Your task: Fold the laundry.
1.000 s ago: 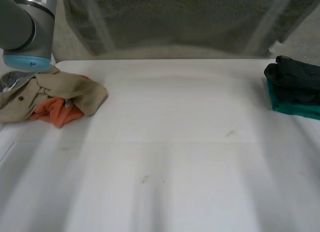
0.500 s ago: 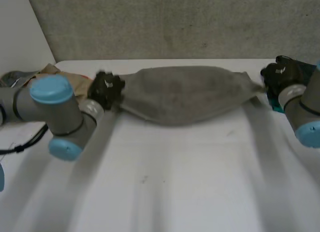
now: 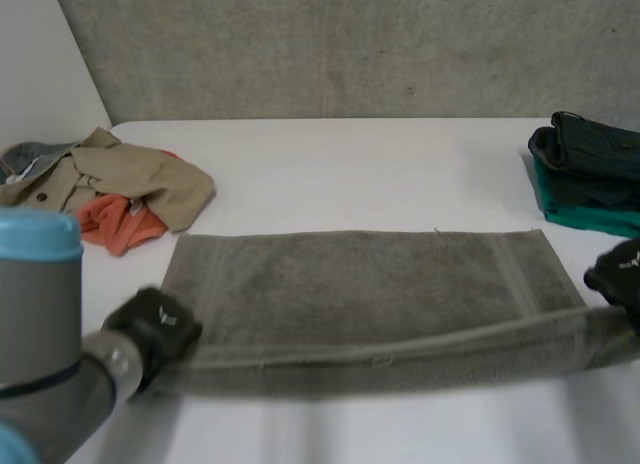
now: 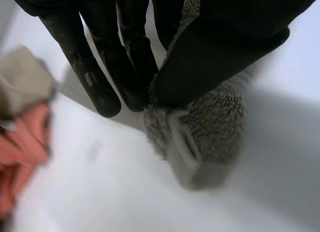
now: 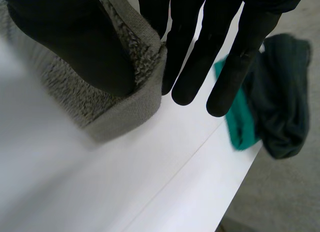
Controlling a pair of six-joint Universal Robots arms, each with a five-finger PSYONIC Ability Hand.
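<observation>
You see the grey towel [image 3: 360, 284] flat across the table [image 3: 350, 164], near edge raised: left hand [image 3: 155, 324] pinches its near-left corner, right hand [image 3: 620, 276] its near-right; likely soft, limp, light terry, so grip corners and hold taut.

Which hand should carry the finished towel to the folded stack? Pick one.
Right, probably. The right hand pinches the towel at the corner beside the folded stack; the left hand holds the other end, by the unfolded pile.

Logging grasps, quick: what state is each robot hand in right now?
Left robot hand: shut, pinching the grey towel at one near corner.
Right robot hand: shut, pinching the towel's other near corner.
</observation>
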